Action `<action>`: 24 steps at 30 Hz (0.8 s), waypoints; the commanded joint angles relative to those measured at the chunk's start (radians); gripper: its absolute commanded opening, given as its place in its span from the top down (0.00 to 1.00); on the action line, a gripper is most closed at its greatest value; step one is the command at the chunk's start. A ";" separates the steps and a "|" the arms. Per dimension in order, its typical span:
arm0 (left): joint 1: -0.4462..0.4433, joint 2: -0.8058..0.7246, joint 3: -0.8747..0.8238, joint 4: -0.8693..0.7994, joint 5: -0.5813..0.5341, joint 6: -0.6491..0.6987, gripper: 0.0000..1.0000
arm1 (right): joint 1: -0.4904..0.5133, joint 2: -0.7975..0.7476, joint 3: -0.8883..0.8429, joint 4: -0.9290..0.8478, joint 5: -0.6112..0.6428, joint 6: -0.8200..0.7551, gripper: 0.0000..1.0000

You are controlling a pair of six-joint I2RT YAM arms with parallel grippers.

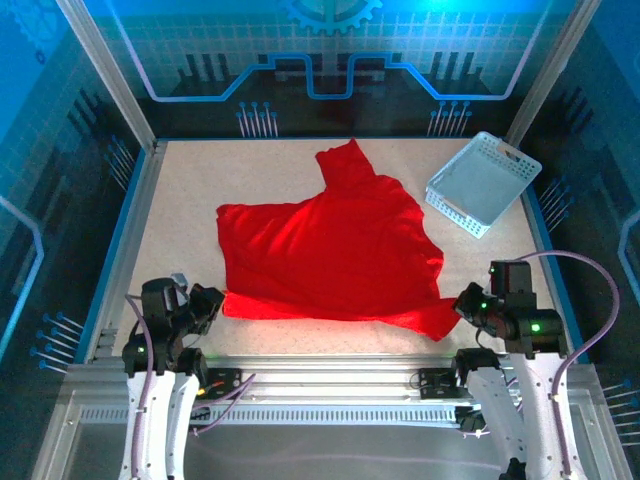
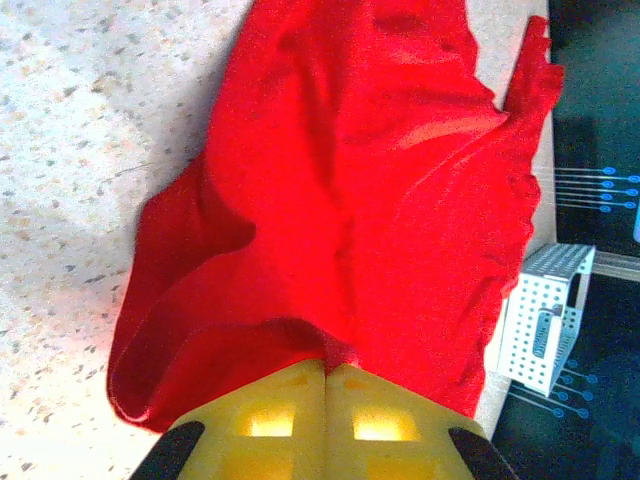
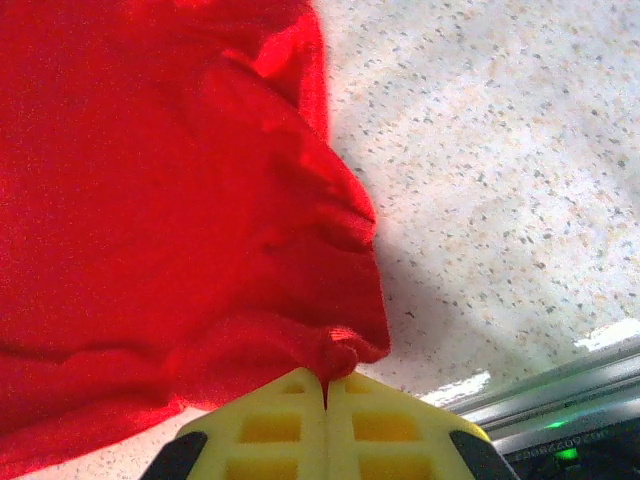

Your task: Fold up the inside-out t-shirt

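The inside-out t-shirt [image 1: 335, 255] is bright red and lies spread and rumpled across the middle of the table, one sleeve pointing to the far side. My left gripper [image 1: 214, 301] is at its near left corner, shut on a pinch of the red cloth [image 2: 345, 352] between the yellow fingertips. At the near right corner my right gripper [image 1: 462, 303] is likewise shut on a small bunch of the cloth [image 3: 335, 352]. The t-shirt [image 2: 380, 180] stretches away from both wrists, and the t-shirt [image 3: 150, 200] shows folds near the pinch.
A light blue mesh basket [image 1: 484, 183] stands tilted at the far right of the table, close to the shirt's right edge; the basket [image 2: 545, 315] also shows in the left wrist view. A metal rail [image 1: 330, 375] runs along the near edge by the arm bases.
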 commanded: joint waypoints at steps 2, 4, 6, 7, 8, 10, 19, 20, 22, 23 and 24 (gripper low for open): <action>-0.006 0.025 -0.049 0.001 -0.007 -0.041 1.00 | -0.004 -0.012 -0.004 0.015 0.043 0.040 1.00; -0.011 0.068 -0.046 0.057 0.007 -0.031 1.00 | -0.005 0.021 0.013 0.075 0.036 0.017 1.00; -0.022 0.139 -0.025 0.099 -0.004 -0.003 1.00 | -0.004 0.078 0.040 0.141 0.004 -0.010 1.00; -0.031 0.185 -0.011 0.108 -0.020 0.010 1.00 | -0.004 0.115 0.061 0.165 -0.005 -0.015 1.00; -0.037 0.232 0.004 0.129 -0.027 0.023 1.00 | -0.002 0.148 0.071 0.192 -0.004 -0.022 1.00; -0.045 0.318 0.025 0.193 -0.025 0.040 1.00 | -0.001 0.214 0.110 0.237 0.021 -0.032 1.00; -0.058 0.482 0.090 0.348 -0.240 0.058 1.00 | 0.056 0.573 0.266 0.394 0.051 -0.107 1.00; -0.057 0.502 0.098 0.360 -0.257 0.060 1.00 | 0.070 0.613 0.288 0.406 0.056 -0.113 1.00; -0.056 0.550 0.112 0.378 -0.285 0.061 1.00 | 0.107 0.699 0.340 0.417 0.090 -0.120 1.00; -0.056 0.572 0.117 0.387 -0.296 0.063 1.00 | 0.126 0.740 0.362 0.421 0.111 -0.127 1.00; -0.057 0.595 0.120 0.401 -0.301 0.065 1.00 | 0.143 0.782 0.394 0.417 0.125 -0.129 1.00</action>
